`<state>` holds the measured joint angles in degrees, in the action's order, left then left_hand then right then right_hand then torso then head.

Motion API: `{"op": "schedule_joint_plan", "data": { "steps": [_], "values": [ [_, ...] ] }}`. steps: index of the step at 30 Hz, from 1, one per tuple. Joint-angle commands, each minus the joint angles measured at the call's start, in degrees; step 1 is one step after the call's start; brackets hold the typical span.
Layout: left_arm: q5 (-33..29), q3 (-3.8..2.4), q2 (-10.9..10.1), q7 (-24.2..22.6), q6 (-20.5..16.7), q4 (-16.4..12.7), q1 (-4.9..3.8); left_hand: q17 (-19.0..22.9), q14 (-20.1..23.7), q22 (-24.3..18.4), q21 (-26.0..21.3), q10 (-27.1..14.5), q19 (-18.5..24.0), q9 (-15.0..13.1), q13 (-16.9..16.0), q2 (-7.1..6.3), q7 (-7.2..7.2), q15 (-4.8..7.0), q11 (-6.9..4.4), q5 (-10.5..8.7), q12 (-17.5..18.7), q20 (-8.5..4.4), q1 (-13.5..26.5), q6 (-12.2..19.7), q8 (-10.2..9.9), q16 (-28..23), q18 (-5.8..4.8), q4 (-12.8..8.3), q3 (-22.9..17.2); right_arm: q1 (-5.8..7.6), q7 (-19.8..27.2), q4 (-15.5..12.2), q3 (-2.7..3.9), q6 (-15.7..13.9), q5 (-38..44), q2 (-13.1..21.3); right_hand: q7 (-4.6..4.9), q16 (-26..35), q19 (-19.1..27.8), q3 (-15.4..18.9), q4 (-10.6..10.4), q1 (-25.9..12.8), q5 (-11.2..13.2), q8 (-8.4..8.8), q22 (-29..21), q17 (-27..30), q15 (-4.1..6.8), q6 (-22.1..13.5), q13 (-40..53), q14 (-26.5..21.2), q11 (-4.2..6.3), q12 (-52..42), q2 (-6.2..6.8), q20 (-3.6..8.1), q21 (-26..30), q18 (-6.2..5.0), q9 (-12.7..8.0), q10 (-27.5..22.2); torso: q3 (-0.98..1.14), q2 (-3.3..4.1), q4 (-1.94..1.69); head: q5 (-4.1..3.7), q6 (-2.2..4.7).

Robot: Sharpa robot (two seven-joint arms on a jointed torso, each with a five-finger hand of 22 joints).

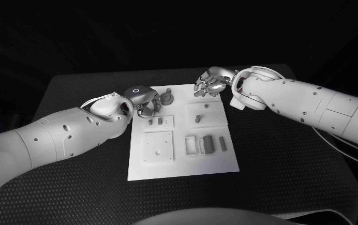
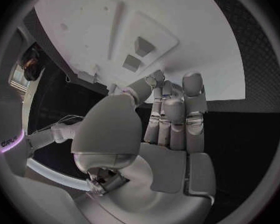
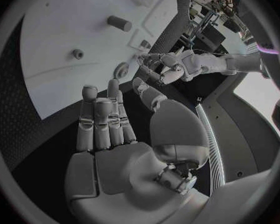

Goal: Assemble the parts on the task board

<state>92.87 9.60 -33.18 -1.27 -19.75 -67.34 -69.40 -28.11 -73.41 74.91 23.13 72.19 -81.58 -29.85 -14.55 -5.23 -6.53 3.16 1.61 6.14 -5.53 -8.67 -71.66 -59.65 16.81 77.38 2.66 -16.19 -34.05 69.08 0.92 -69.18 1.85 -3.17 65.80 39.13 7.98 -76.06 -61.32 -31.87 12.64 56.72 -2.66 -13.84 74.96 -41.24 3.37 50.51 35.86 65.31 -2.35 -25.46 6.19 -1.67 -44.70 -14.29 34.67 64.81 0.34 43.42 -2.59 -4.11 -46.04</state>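
The white task board (image 1: 182, 170) lies flat in the middle of the black counter (image 1: 74, 88), so both arms can reach it from their own side. Small grey parts (image 1: 208, 143) lie in a row on the board's near right side. One short peg (image 1: 197, 117) stands up in a square plate farther back. They look like they are waiting to be picked up.

The left hand (image 1: 142, 103) is at the board's far left edge. Its fingers (image 2: 174, 117) are curled and close side by side, and they most likely hold a small part. The right hand (image 1: 210, 86) is at the board's far edge, on the right. Its fingers (image 3: 102, 117) are partly bent, with nothing in them. A round flat part (image 1: 167, 99) lies between the two hands.

I think no part is being joined yet, and both hands are holding still.
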Motion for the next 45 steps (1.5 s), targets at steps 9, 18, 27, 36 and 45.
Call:
{"op": "schedule_joint_plan", "data": {
  "steps": [9, 18, 27, 36, 45],
  "values": [
    [0.6, 0.01, -0.2, 0.1, 1.2, -0.2, -0.01, 0.1, -0.1, 1.2, 0.3, 2.1, 0.1, 0.0, -0.1, 0.32, -0.07, 0.35, 1.31, 0.26, 0.0, -0.27, 0.1, -0.2, 0.2, 0.2, 5.15, 0.0, -0.5, -0.02, 0.6, 0.0, 0.01, 0.3, 0.0, 0.0, 0.88, 0.1, -0.1, 0.0, 0.0, -0.4, -0.2, 0.22, 1.0, 0.1, 0.31, 0.6, 0.1, -0.2, -0.26, -0.2, 0.17, 0.24, 0.1, -0.71, 0.1, -0.3, -0.01, -0.01, 0.0, 0.04, -0.02],
    [0.7, 0.02, 0.2, 0.3, 1.4, 0.3, -0.01, 0.1, -0.1, 1.2, 0.3, 2.1, 0.2, 0.0, -0.1, 0.31, -0.09, 0.34, 1.32, 0.25, 0.1, -0.27, 0.1, -0.2, 0.1, 0.2, 5.12, 0.0, -0.5, -0.02, 0.6, 0.0, 0.01, 0.3, 0.0, 0.0, 0.88, 0.1, -0.1, 0.0, 0.0, -0.4, -0.2, 0.23, 1.0, 0.1, 0.31, 0.6, 0.1, -0.2, -0.26, -0.2, 0.16, 0.24, 0.1, -0.71, 0.1, -0.3, -0.02, -0.02, 0.02, 0.06, 0.05],
    [0.7, 0.02, 0.8, 0.1, 1.5, 0.7, 0.22, 0.1, -0.1, 1.2, 0.3, 2.1, 0.2, 0.0, -0.1, 0.32, -0.1, 0.34, 1.32, 0.24, 0.1, -0.27, 0.1, -0.2, 0.1, 0.1, 5.09, 0.0, -0.5, -0.02, 0.6, 0.0, 0.01, 0.3, 0.0, 0.0, 0.88, 0.1, -0.1, 0.0, 0.0, -0.4, -0.2, 0.23, 1.0, 0.1, 0.31, 0.6, 0.1, -0.2, -0.26, -0.2, 0.16, 0.24, 0.1, -0.71, 0.1, -0.3, 0.01, 0.0, 0.06, -0.03, 0.0],
    [0.8, 0.03, 1.2, 0.3, 1.6, 0.9, 0.31, 0.1, -0.1, 1.2, 0.2, 2.2, 0.2, 0.0, -0.2, 0.38, -0.1, 0.34, 1.32, 0.25, 0.1, -0.28, 0.1, -0.2, 0.1, 0.1, 5.07, 0.0, -0.5, -0.02, 0.6, 0.0, 0.01, 0.3, 0.0, 0.0, 0.88, 0.1, -0.1, 0.0, 0.0, -0.4, -0.2, 0.23, 1.0, 0.1, 0.31, 0.6, 0.1, -0.2, -0.26, -0.2, 0.15, 0.24, 0.1, -0.71, 0.1, -0.3, 0.03, 0.01, 0.06, -0.15, 0.01],
    [1.2, 0.21, 1.8, 0.9, 3.4, 1.6, 0.33, 0.1, -0.1, 1.2, 0.2, 2.2, 0.2, 0.0, -0.2, 0.39, -0.11, 0.35, 1.31, 0.23, 0.2, -0.28, 0.2, -0.2, 0.1, 0.1, 5.04, 0.0, -0.5, -0.02, 0.6, 0.0, 0.01, 0.3, 0.0, 0.0, 0.88, 0.1, -0.1, 0.0, 0.0, -0.4, -0.2, 0.24, 1.0, 0.1, 0.31, 0.6, 0.1, -0.2, -0.26, -0.2, 0.15, 0.24, 0.1, -0.71, 0.1, -0.3, 0.01, -0.01, 0.03, -0.2, -0.04]
  ]
}}
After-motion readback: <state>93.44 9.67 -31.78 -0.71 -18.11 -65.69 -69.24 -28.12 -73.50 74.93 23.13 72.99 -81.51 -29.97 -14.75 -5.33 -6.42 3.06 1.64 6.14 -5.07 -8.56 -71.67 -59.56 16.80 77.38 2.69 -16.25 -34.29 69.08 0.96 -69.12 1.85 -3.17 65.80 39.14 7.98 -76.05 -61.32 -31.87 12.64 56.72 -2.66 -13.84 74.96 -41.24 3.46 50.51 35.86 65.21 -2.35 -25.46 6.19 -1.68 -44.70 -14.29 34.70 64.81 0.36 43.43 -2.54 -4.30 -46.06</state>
